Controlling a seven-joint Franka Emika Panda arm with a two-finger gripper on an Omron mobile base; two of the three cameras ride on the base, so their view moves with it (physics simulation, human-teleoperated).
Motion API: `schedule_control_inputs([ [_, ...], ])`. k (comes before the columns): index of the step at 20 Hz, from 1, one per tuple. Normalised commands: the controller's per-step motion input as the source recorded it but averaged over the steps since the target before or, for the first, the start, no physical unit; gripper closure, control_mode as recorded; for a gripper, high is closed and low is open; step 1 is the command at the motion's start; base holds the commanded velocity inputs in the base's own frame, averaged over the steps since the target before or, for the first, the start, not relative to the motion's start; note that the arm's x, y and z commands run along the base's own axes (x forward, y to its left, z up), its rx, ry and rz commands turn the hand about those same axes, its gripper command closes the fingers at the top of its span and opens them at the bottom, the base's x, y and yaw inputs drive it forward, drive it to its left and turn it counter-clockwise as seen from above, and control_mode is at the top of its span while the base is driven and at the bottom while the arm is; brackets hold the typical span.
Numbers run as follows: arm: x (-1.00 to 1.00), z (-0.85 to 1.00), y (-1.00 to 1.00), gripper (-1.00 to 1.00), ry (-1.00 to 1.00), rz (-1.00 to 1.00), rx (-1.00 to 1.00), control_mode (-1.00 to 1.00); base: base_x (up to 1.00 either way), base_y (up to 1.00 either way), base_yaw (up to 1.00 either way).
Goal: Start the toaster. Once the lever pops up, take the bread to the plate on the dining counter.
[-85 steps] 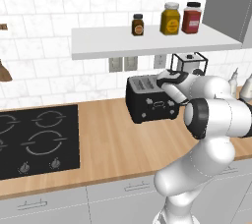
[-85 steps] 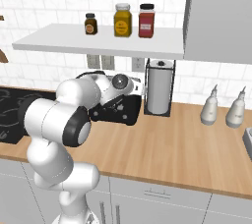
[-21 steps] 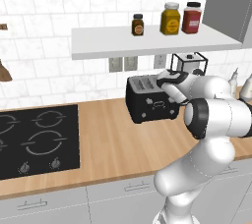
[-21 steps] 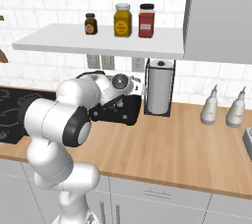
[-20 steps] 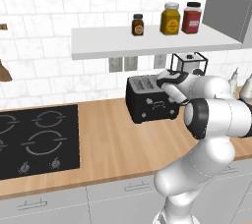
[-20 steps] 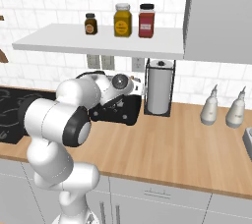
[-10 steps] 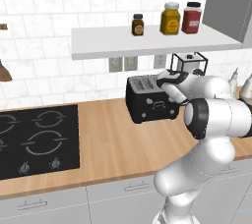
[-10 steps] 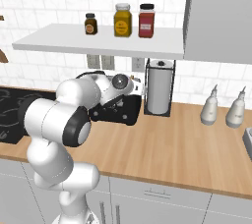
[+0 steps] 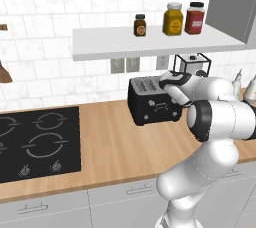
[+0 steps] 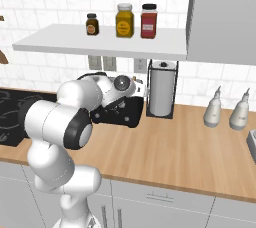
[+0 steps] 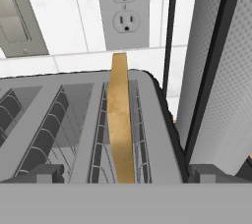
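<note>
A: Gripper point(image 11: 119, 173) first, since it sits nearest: how does it stand?

B: Its two dark fingertips point(image 11: 38, 173) rise at the bottom of the hand view, wide apart, with the bread untouched between them. It is released and hangs just above the toaster point(image 9: 152, 101).

A: Where is the bread point(image 11: 120, 125)?

B: It stands on edge in the toaster's right-hand slot, as the hand view shows it. The tan slice is seen edge-on, and its top sticks up well above the slot's rim. Its long edge runs away from the camera toward the wall, in line with the slot.

A: And the toaster's own direction?

B: In the left base view its slots run from front to back, and its controls face out over the wooden counter point(image 9: 115, 142). The arm's wrist covers its right end there.

A: What stands around it?

B: A paper towel roll point(image 10: 161, 89) in a black wire holder stands just beside it on the right. The black hob point(image 9: 35, 142) lies well apart to the left.

A: Farther back?

B: A wall outlet point(image 11: 123, 9) is set in the white tiles behind the toaster. Above, a white shelf point(image 9: 150, 42) carries three jars point(image 9: 173, 19).
</note>
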Motion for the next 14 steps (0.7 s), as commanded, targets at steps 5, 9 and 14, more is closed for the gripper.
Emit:
schedule_control_inputs([
  [5, 0.0, 0.0, 0.0, -1.0, 0.0, 0.0, 0.0, -1.0, 0.0, 0.0, 0.0],
  [9, 0.0, 0.0, 0.0, -1.0, 0.0, 0.0, 0.0, -1.0, 0.0, 0.0, 0.0],
  [14, 0.0, 0.0, 0.0, -1.0, 0.0, 0.0, 0.0, -1.0, 0.0, 0.0, 0.0],
])
